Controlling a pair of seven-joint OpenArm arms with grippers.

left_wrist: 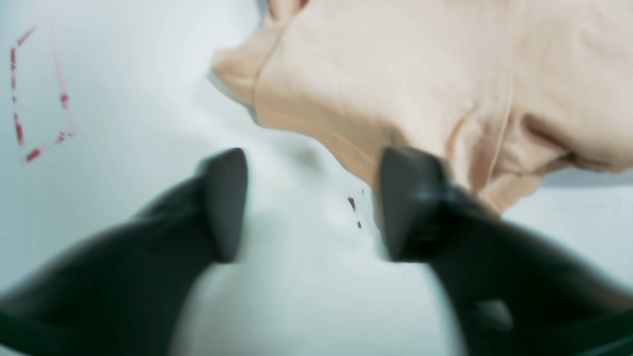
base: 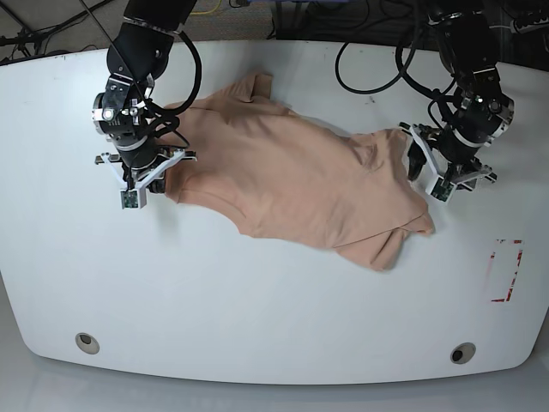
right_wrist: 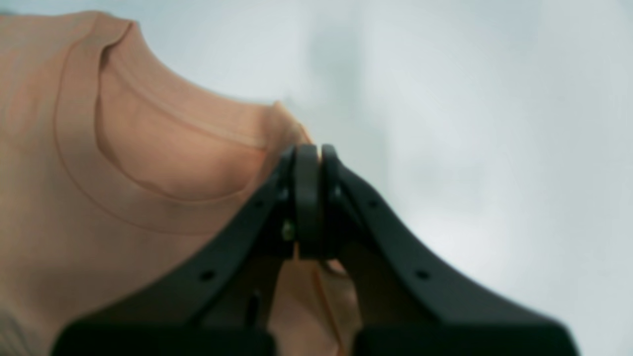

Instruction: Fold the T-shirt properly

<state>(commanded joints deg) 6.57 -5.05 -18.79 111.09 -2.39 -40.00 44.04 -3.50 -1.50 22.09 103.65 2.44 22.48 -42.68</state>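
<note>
Right fingers (right_wrist: 307, 198) pinched on shirt (base: 292, 176) by collar; left gripper (left_wrist: 311, 202) open, apparently empty, at far-edge hem. Step: spreading. Next: left grasps hem.

Both arms are black, jointed segments with black cables looping alongside them. Each wrist ends in a white bracket carrying a small camera block. The left gripper (left_wrist: 311, 202) has broad, matte black, wedge-shaped fingers; the right gripper (right_wrist: 309, 198) shows slim black fingers dotted with small round holes.
</note>
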